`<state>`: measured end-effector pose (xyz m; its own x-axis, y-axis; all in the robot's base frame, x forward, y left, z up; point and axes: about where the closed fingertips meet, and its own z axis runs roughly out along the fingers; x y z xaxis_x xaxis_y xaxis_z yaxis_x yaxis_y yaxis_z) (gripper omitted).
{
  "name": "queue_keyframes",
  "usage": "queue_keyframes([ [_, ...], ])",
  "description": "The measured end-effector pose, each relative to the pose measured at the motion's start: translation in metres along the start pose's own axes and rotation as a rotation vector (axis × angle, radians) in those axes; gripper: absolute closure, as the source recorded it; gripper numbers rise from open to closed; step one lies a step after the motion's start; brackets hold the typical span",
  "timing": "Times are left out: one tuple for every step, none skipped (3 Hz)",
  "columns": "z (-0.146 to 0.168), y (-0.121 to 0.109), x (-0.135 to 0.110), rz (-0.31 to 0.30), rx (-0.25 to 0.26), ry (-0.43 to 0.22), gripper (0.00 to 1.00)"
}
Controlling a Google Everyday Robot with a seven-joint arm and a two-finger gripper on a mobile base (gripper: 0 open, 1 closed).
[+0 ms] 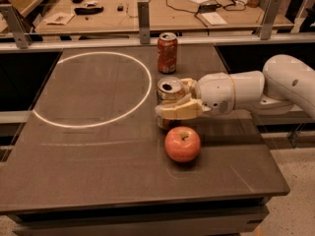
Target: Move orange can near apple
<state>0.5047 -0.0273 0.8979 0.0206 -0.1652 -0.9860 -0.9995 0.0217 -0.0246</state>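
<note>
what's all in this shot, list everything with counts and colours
orange can: 1, golden-orange with silver top, mid-table, standing on the table
apple: 1, reddish-orange, on the table close in front of the orange can
red can: 1, red with white print, upright near the table's back edge
circle: 1, white, marked on the table, left in view
table: 1, dark brown
workbench: 1, tan, behind the table, with cables and papers
arm: 1, white, reaching in from the right of view
end effector: 1, beige fingers, opening around the orange can
</note>
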Motion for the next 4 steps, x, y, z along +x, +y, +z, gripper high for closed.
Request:
queue_keyframes([
  [0.0057,-0.0025,0.0008,-0.008,0.005,0.007,0.36],
  [0.0101,-0.0073,-0.0007,-0.031,0.001,0.022,0.12],
  [0.0123,-0.0088,-0.0022,-0.042,-0.004,0.028,0.00],
  [0.0127,-0.0090,-0.0029,-0.045,-0.005,0.028,0.00],
])
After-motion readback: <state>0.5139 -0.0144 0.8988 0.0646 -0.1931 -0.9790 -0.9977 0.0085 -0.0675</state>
